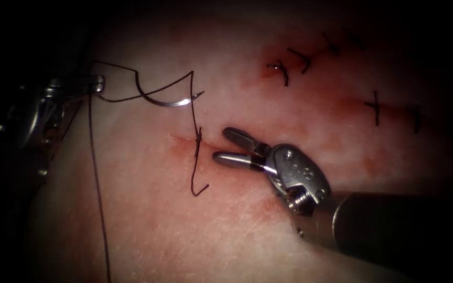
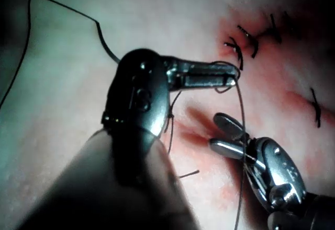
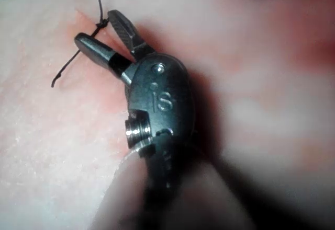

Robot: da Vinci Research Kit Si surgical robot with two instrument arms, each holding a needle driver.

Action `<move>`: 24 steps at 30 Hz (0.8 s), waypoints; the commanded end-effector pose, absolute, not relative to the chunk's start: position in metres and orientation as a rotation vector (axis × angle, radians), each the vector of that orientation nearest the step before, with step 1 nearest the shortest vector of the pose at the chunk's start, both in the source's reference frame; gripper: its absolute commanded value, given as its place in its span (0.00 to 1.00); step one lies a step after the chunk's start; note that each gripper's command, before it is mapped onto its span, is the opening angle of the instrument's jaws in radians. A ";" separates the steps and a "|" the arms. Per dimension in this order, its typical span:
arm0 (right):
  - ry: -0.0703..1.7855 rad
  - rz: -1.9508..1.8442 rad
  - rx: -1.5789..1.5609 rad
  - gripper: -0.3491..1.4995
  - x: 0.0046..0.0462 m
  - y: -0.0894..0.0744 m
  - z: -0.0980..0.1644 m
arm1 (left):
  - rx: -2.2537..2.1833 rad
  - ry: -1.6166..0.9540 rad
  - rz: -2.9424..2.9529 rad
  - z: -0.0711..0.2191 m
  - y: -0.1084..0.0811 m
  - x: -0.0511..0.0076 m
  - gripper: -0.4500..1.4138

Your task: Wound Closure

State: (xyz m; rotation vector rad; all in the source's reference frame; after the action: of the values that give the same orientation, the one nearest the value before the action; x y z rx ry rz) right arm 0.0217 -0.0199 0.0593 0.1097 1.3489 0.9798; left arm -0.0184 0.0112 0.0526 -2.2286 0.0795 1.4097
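Right tool (image 1: 225, 146): enters from the lower right of the endoscope frame, jaws spread, holding nothing. Tips sit at the right end of the cut (image 1: 184, 144), just right of the knot (image 1: 198, 135). In the right wrist view the same tool (image 3: 98, 27) is splayed, with the knot (image 3: 103, 23) between its tips.

Tissue (image 1: 148, 225): pale, stained with red fluid (image 1: 260, 207) around the cut.

Thread (image 1: 96, 183): one strand hangs from the left tool down the left of the frame. Another rises from the knot to a peak, then bends toward the needle. A short tail (image 1: 199, 189) lies below the knot.

Needle (image 1: 171, 102): upper centre-left, above the cut; whether it touches the tissue cannot be told. Neither tool holds it.

Left tool (image 1: 98, 83): upper left edge, jaws pressed together on the thread. The left wrist view shows it (image 2: 233, 75) pinching the thread (image 2: 242, 136).

Finished stitches (image 1: 292, 60): upper right, farthest back.
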 end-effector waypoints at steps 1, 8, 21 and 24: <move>1.348 0.977 0.110 0.39 0.0225 -0.020 0.060 | -2.204 0.097 1.399 0.053 0.011 -0.0189 0.00; 1.319 0.949 0.083 0.72 0.0240 -0.019 0.061 | -2.114 0.178 1.294 0.049 0.010 -0.0197 0.00; 1.263 0.814 0.044 0.83 0.0279 -0.018 0.062 | -2.100 0.191 1.273 0.048 0.010 -0.0205 0.00; 1.259 0.797 0.037 0.82 0.0284 -0.018 0.062 | -2.104 0.187 1.277 0.048 0.010 -0.0205 0.00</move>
State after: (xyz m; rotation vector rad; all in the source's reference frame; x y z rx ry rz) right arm 0.0276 -0.0178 0.0612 0.0343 1.2536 0.7957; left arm -0.0199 0.0097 0.0476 -2.1011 0.1906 1.2756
